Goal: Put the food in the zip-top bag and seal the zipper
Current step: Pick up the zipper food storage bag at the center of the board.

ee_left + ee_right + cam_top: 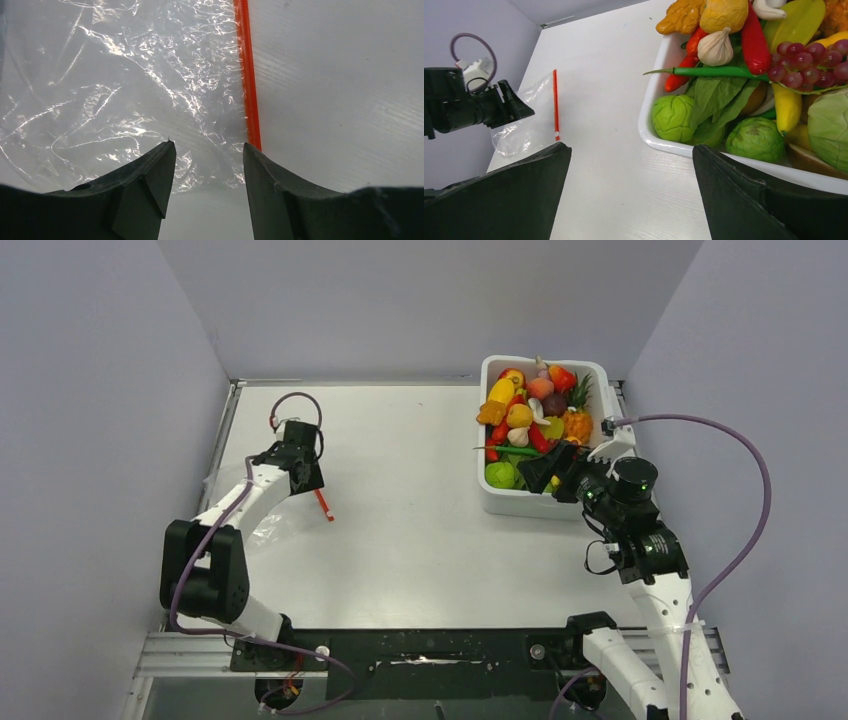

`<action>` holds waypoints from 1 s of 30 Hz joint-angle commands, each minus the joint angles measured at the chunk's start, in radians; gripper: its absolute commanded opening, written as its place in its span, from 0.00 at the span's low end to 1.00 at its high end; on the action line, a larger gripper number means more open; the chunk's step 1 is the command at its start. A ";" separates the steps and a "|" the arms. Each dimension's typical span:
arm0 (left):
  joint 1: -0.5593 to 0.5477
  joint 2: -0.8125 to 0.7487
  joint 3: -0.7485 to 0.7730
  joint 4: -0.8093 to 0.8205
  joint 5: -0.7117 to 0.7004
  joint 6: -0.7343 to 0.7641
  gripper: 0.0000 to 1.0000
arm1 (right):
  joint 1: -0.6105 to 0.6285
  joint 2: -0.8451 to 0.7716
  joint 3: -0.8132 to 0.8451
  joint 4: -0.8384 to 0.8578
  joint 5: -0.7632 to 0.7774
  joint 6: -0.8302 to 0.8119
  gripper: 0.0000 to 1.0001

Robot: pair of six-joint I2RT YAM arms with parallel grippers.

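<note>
The work stands at its opening step, by my reading: the thin, clear, crinkly plastic zip-top bag (pixel 125 90) lies flat and empty on the white table (pixel 400 540), at about 9 o'clock in the overhead view, while the glossy toy fruits and vegetables (pixel 724 95) are all heaped in the white rectangular plastic tub (pixel 644 125) at about 2 o'clock. The left gripper (pixel 209 146) hangs low over the bag's near corner with its jaws partly apart and nothing between them but the film below. From the gap between its fingers the bag spreads toward 10 and 11 o'clock, and the thin red-orange zipper strip (pixel 248 90) runs down from 12 o'clock to end just beside the tip of the right-hand finger. The right gripper (pixel 631 150) stands wide and empty at the tub's near-left rim, the round green pieces lying at its 1 o'clock. The next move seems to call for the left jaws to settle onto the film beside the strip and pinch it; the film lies flat, so it may slide instead of lifting
</note>
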 commanded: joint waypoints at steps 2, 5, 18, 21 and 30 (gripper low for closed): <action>0.004 0.063 0.079 -0.004 -0.048 0.034 0.52 | 0.010 -0.020 0.011 0.078 -0.035 -0.015 0.98; 0.005 0.104 0.076 0.029 0.027 0.044 0.56 | 0.013 -0.014 -0.004 0.092 -0.038 -0.005 0.98; 0.040 0.286 0.112 0.071 0.160 -0.035 0.58 | 0.081 0.018 -0.006 0.156 -0.030 0.032 0.99; 0.023 0.319 0.116 0.077 0.162 -0.042 0.57 | 0.103 0.019 -0.008 0.159 -0.017 0.031 0.99; -0.064 0.308 0.071 0.130 0.231 -0.034 0.50 | 0.127 0.031 -0.007 0.162 0.002 0.034 0.99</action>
